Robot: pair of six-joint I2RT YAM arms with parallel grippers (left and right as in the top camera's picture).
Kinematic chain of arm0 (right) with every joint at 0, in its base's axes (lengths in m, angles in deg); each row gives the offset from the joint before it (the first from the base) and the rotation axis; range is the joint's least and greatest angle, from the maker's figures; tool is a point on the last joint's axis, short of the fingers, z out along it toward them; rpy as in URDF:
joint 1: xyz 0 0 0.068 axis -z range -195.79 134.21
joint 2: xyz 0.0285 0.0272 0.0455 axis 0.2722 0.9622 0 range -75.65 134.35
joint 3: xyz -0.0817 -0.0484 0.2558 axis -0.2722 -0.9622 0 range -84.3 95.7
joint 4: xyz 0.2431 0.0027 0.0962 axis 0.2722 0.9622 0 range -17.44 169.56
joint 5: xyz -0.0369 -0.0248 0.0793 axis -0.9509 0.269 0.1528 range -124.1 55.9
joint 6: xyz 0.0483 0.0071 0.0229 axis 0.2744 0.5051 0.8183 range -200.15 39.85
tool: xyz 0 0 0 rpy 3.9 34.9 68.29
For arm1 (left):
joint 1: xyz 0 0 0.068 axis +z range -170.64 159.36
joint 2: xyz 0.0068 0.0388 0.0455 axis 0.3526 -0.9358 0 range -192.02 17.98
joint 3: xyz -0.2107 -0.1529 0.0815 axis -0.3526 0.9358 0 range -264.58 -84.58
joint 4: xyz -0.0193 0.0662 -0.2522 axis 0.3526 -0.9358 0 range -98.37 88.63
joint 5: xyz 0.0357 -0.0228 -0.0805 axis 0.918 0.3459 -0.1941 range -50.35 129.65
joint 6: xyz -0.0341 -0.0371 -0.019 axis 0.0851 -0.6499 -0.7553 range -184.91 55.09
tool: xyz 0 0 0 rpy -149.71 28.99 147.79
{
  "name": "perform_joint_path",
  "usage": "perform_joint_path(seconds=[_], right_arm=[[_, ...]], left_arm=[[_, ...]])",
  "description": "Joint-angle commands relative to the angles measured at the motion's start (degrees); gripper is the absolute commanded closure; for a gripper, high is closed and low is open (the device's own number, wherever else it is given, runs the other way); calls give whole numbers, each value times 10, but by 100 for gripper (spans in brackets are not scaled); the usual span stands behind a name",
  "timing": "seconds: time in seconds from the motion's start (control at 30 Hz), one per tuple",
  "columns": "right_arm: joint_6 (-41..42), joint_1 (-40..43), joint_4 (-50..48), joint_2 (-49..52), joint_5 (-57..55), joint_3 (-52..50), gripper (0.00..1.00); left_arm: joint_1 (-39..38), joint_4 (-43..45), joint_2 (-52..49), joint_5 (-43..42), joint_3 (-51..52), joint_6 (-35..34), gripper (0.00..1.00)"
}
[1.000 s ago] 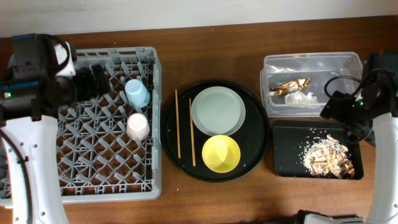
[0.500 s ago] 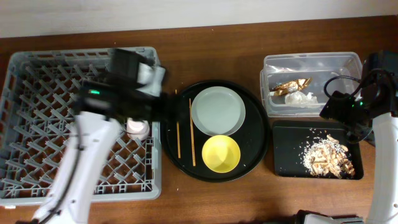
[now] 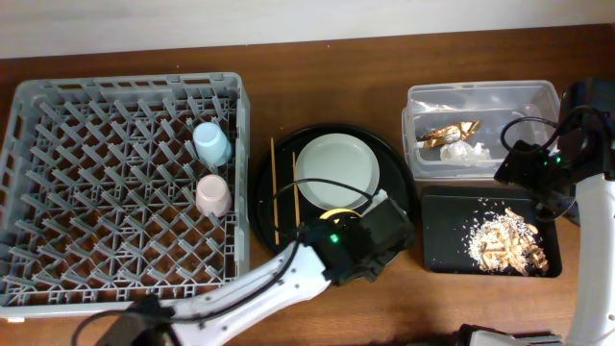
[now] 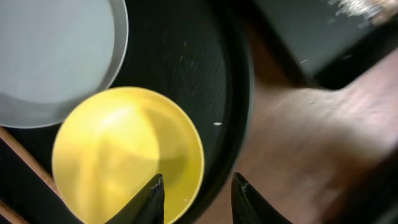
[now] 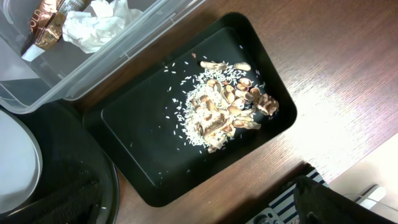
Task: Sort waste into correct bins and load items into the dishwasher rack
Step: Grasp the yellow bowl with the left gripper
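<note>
Over the 5 o'clock part of the round black tray [image 3: 392,168], my left gripper [image 4: 198,198] hangs with its jaws parted and nothing between them. One finger is above the inside of the yellow bowl [image 4: 118,155], the other outside its rim at the bowl's 3 o'clock. The bowl sits upright and empty on the tray, with the pale plate [image 4: 56,56] just beside it at 11 o'clock and the two chopsticks [image 3: 274,192] at the tray's 9 o'clock.

I judge the bowl to be light, stiff and glossy, so likely to slip if I squeeze its curved outer wall. The thin rim looks like the best hold, pinched one finger in and one out, on the 3 o'clock side away from the plate.

The dishwasher rack [image 3: 58,192] lies at 9 o'clock of the tray, with the blue cup [image 3: 212,144] and pink cup [image 3: 212,195] in it.

My right gripper [image 3: 548,173] is by the bins at 3 o'clock; its jaws stand open.
</note>
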Motion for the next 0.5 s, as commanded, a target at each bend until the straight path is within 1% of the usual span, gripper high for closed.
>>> perform_joint_path(seconds=[0.0,0.03,0.1,0.17,0.23,0.47], right_arm=[[5,4,2,2,-7,6,1],[5,4,2,2,-7,6,1],[5,4,2,2,-7,6,1],[5,4,2,2,-7,6,1],[5,4,2,2,-7,6,1],[5,4,2,2,-7,6,1]], left_arm=[[-7,1,-57,13,7,-17,77],[-7,4,-72,14,7,-19,81],[-7,12,-87,13,7,-19,81],[-7,12,-101,0,7,-36,81],[-7,12,-104,-13,7,-36,81],[-7,10,-117,-12,7,-36,81]])
